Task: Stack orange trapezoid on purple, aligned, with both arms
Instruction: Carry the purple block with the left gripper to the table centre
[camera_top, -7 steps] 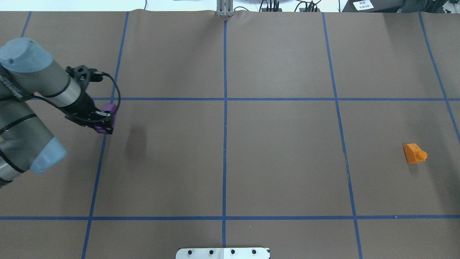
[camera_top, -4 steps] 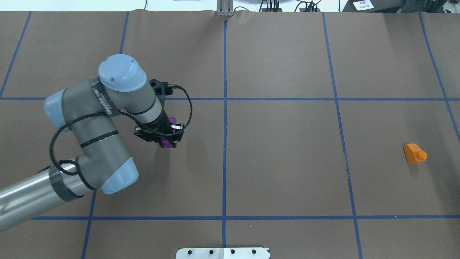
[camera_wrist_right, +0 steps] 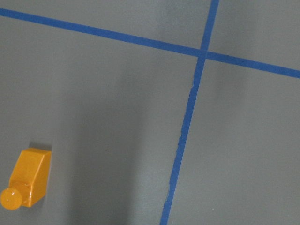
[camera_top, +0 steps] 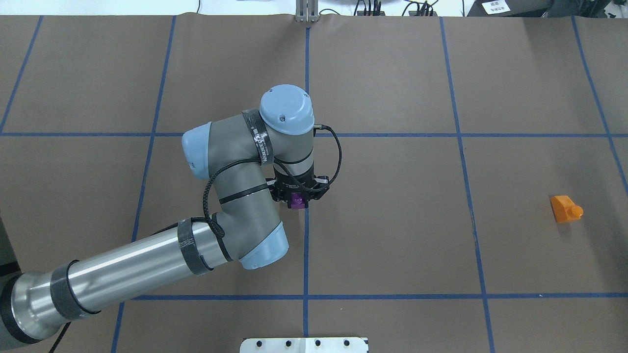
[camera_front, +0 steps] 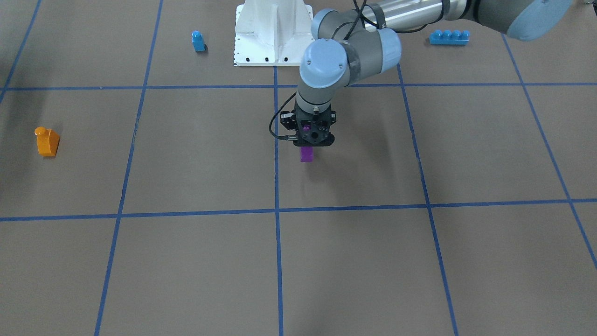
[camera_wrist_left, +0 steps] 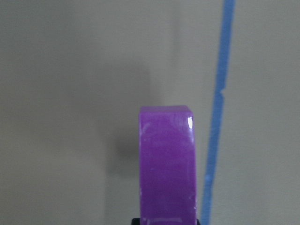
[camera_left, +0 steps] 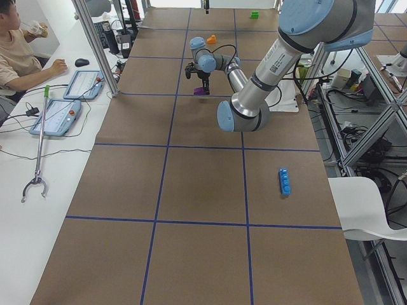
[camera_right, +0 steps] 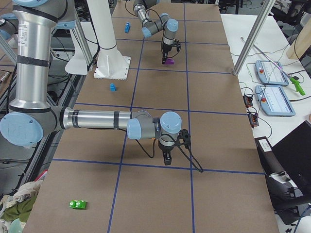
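My left gripper (camera_top: 297, 196) is shut on the purple block (camera_top: 297, 200) and holds it a little above the table, just left of the centre tape line. The block also shows in the front view (camera_front: 306, 154) and the left wrist view (camera_wrist_left: 167, 164). The orange trapezoid (camera_top: 565, 209) lies on its side at the table's far right, stud pointing right; it also shows in the front view (camera_front: 46, 141) and the right wrist view (camera_wrist_right: 27, 179). My right gripper (camera_right: 166, 158) shows clearly only in the exterior right view, pointing down; I cannot tell if it is open.
A small blue single-stud block (camera_front: 198, 40) and a long blue brick (camera_front: 448, 37) lie beside the white mounting base (camera_front: 273, 32). A green block (camera_right: 77, 204) lies near the table's right end. Blue tape lines grid the brown table.
My left arm has swung right from the table's far left to its centre, carrying the purple block. The orange trapezoid has not moved.
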Action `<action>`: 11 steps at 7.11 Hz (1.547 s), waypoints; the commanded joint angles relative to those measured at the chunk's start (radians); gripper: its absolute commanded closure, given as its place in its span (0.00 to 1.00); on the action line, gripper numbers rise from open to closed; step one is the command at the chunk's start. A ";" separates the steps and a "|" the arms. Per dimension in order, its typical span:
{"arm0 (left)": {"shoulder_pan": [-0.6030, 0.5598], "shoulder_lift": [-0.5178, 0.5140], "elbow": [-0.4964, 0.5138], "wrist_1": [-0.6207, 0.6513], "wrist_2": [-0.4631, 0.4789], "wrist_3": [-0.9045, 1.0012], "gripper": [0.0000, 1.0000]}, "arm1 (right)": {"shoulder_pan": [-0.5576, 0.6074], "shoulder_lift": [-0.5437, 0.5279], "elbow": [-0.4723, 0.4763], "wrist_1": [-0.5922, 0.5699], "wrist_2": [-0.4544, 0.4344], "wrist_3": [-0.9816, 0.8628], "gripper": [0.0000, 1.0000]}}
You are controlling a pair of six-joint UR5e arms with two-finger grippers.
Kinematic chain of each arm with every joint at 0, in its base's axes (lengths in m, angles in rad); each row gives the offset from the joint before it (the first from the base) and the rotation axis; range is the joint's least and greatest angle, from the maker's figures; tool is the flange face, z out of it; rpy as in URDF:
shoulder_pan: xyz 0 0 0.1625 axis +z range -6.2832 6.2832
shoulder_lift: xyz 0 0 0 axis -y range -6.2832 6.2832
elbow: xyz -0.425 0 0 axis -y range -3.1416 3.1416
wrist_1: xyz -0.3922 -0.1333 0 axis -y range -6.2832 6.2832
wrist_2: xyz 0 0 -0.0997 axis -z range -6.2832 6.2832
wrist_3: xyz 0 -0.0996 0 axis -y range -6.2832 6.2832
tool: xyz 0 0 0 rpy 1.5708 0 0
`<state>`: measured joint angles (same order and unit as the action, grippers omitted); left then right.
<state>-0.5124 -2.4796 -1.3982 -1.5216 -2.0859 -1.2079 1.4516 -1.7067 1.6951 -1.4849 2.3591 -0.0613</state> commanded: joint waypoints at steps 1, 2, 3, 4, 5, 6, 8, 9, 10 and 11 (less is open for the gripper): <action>0.006 -0.031 0.071 -0.041 0.023 -0.004 1.00 | -0.013 0.001 0.000 0.000 -0.001 0.000 0.00; 0.009 -0.054 0.102 -0.048 0.023 -0.004 1.00 | -0.014 0.001 -0.002 0.000 -0.001 0.000 0.00; 0.011 -0.056 0.105 -0.049 0.023 -0.001 1.00 | -0.016 0.001 -0.002 0.000 -0.001 0.000 0.00; 0.014 -0.056 0.107 -0.049 0.023 0.005 1.00 | -0.016 0.001 -0.002 0.000 -0.001 0.000 0.00; 0.018 -0.056 0.107 -0.049 0.023 0.005 1.00 | -0.017 0.001 -0.002 0.000 -0.001 0.000 0.00; 0.018 -0.056 0.108 -0.049 0.023 0.007 1.00 | -0.019 0.001 -0.002 0.000 -0.001 0.000 0.00; 0.017 -0.055 0.108 -0.049 0.023 0.008 1.00 | -0.020 0.001 -0.002 0.000 -0.001 -0.002 0.00; 0.017 -0.055 0.116 -0.051 0.023 0.008 1.00 | -0.022 0.001 0.000 0.000 -0.001 0.000 0.00; 0.017 -0.055 0.116 -0.052 0.023 0.008 1.00 | -0.023 0.001 -0.002 0.002 -0.001 0.000 0.00; 0.017 -0.055 0.116 -0.052 0.023 0.011 1.00 | -0.023 0.001 0.000 0.002 -0.001 -0.002 0.00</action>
<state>-0.4954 -2.5343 -1.2833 -1.5732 -2.0632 -1.1988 1.4291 -1.7058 1.6942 -1.4839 2.3577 -0.0617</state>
